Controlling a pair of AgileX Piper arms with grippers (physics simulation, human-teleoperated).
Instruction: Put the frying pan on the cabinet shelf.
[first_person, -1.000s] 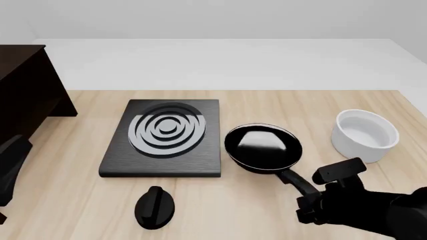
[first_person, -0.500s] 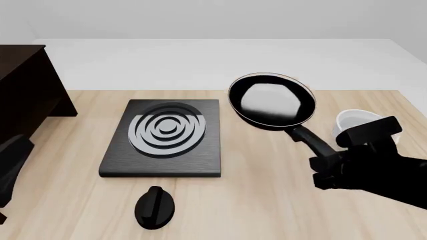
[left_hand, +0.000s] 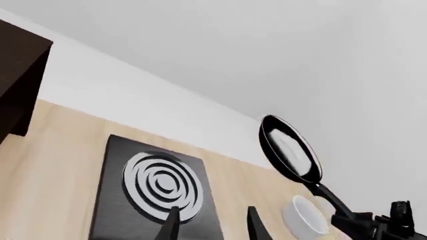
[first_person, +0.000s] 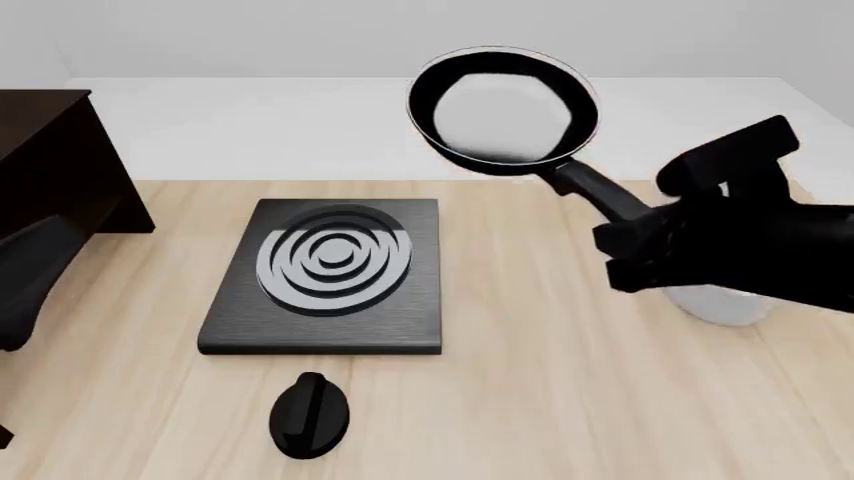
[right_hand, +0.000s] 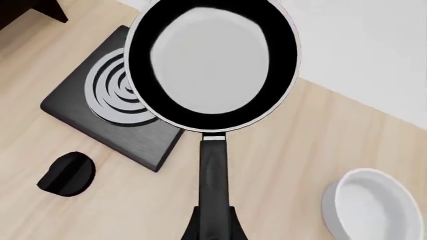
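**Inspector:** Where is the frying pan, and who holds it?

**Operator:** My right gripper has its jaws pinching the handle near its end. The pan hangs well above the tabletop, to the right of the stove plate, high enough to clear it, I judge.

**Inspector:** The left gripper?

**Operator:** Jaws spread, holding nothing. The cabinet stands far left, well apart; a leftward carry remains.
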